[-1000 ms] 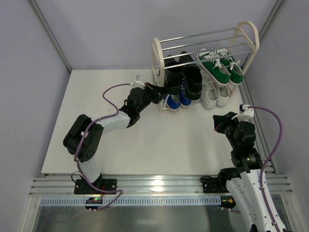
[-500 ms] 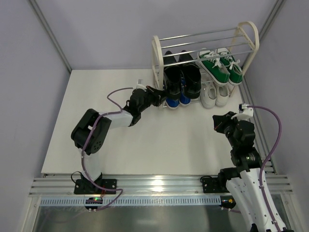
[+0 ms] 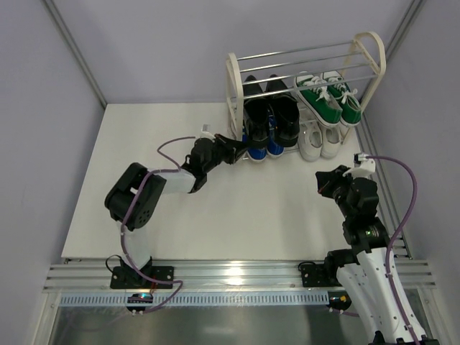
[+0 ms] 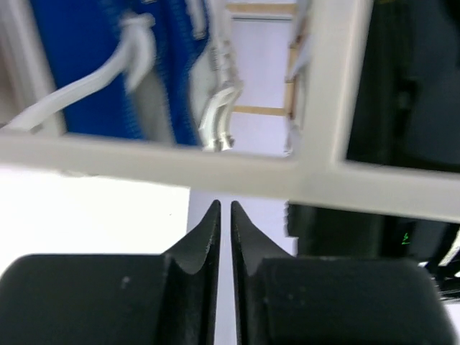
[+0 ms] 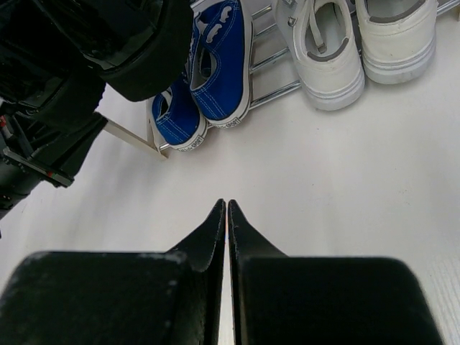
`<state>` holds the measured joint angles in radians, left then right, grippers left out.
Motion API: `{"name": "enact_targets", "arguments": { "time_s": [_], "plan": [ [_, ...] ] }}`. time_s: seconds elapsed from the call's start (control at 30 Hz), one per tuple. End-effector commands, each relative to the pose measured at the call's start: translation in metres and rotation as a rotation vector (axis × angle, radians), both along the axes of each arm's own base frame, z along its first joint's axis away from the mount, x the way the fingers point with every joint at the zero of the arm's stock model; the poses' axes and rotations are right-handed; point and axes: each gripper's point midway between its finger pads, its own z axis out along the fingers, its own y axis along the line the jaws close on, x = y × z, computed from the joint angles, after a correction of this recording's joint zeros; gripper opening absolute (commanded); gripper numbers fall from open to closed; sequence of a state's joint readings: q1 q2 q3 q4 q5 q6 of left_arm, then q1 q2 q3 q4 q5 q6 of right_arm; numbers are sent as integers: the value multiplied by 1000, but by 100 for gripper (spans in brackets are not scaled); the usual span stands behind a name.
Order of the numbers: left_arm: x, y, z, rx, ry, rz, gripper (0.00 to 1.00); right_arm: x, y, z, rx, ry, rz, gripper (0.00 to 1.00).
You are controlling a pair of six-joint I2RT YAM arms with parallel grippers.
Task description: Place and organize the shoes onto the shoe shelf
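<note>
Caution: left tool (image 4: 223,210), closed and empty, sits just beside the shoe shelf (image 4: 144,154) frame. A sideways swing could snag it, shifting the blue sneakers (image 5: 215,65). The right tool (image 5: 227,208) is closed, empty.

Shoe shelf (image 3: 232,93) on white table (image 3: 251,215) (black shoes (image 3: 284,111), green sneakers (image 3: 323,100), blue sneakers (image 3: 259,149), white sneakers (image 3: 320,144))

The shoe shelf (image 3: 232,86) has bright chrome metal rods between matt cream side frames. The black shoes (image 3: 284,109) shine like polished leather. The blue sneakers (image 5: 223,57) and green sneakers (image 3: 321,102) look like woven cloth with smooth white toe caps. The desk (image 3: 237,205) is smooth, matt white. The right end effector (image 5: 228,210) is matt black plastic.
</note>
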<state>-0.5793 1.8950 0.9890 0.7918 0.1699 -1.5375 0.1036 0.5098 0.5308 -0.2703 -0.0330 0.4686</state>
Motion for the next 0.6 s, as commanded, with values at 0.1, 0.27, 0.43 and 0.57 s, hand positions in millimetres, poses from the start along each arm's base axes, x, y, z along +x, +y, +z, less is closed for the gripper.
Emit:
{"name": "enact_targets", "arguments": {
  "time_s": [0.1, 0.27, 0.43, 0.57],
  "plan": [
    [-23, 22, 10, 45, -36, 6, 16, 9, 0, 15, -17, -52, 0, 4],
    [-34, 40, 23, 120, -74, 32, 27, 38, -21, 13, -34, -50, -140, 4],
    [-36, 63, 40, 266, -128, 87, 24, 85, -25, 45, 18, -149, -197, 4],
    [-37, 80, 53, 270, -140, 104, 17, 122, -13, 69, 23, -210, -148, 4]
  ]
}}
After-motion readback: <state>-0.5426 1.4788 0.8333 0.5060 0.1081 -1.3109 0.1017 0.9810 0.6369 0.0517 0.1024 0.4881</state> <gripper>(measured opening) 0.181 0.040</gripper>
